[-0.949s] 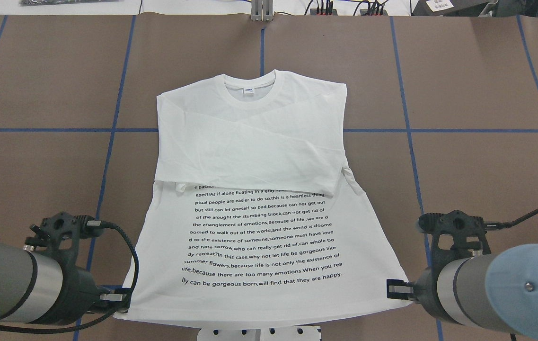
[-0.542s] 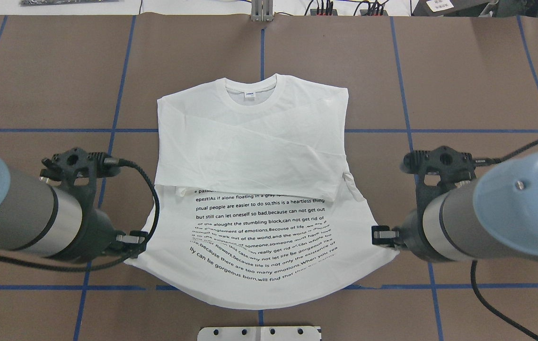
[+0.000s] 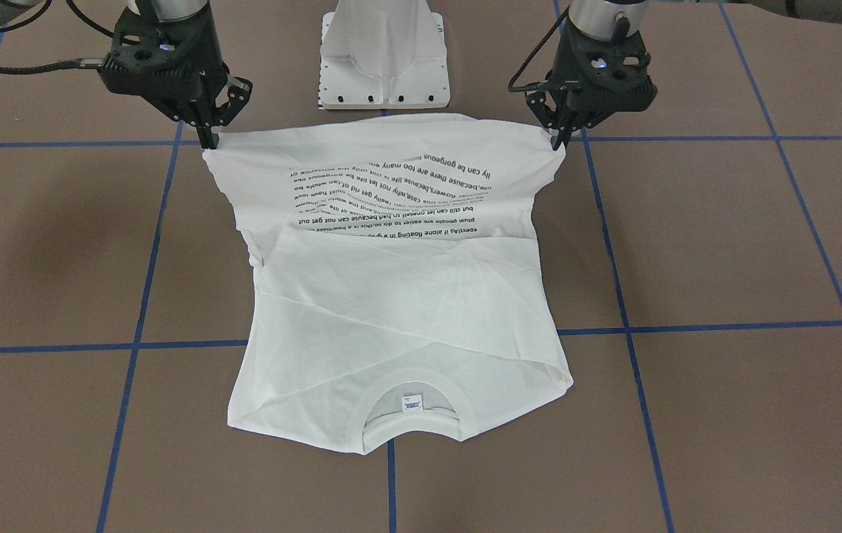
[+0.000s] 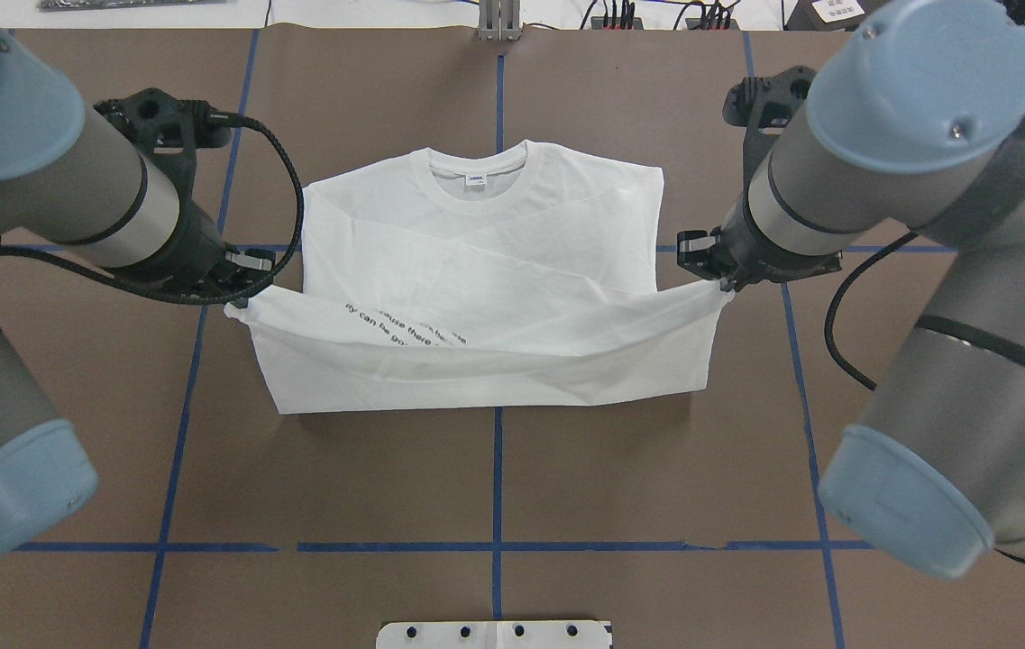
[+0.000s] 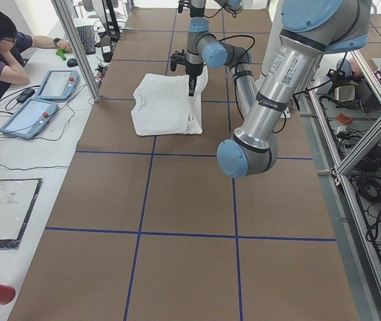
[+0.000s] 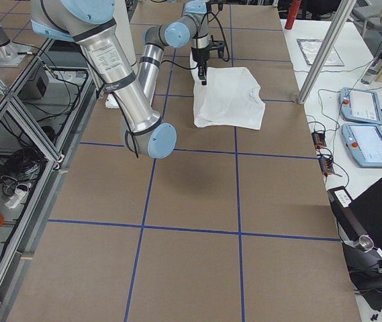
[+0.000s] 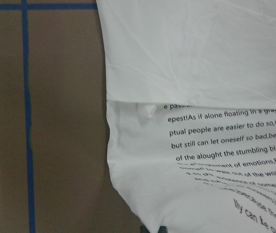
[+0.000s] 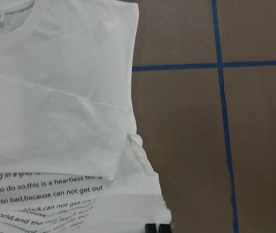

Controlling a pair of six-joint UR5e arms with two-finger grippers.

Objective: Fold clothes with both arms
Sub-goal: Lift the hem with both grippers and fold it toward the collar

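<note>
The white long-sleeved T-shirt [image 4: 476, 234] lies on the brown table, collar [image 4: 476, 164] away from the robot, sleeves folded across its chest. Its hem is lifted and stretched between both grippers, so the lower half doubles over and sags above the middle. My left gripper [image 4: 237, 302] is shut on the hem's left corner, and my right gripper [image 4: 727, 287] on the right corner. From across the table, the left gripper [image 3: 558, 142] and right gripper [image 3: 209, 142] pinch the raised corners, with the black text [image 3: 391, 189] bowed between them. Both wrist views look down on the shirt [image 7: 201, 73] [image 8: 55, 107].
The white pedestal base [image 3: 383, 52] stands at the robot's edge of the table. Blue tape lines [image 4: 497, 469] grid the brown surface. Beyond the far edge, a person [image 5: 3, 47] sits at a side desk with tablets [image 5: 36, 114].
Both grippers have risen and carried the hem corners away from the robot toward the collar. The lower half of the shirt has left the table and folds over with the printed text on its inner side.
</note>
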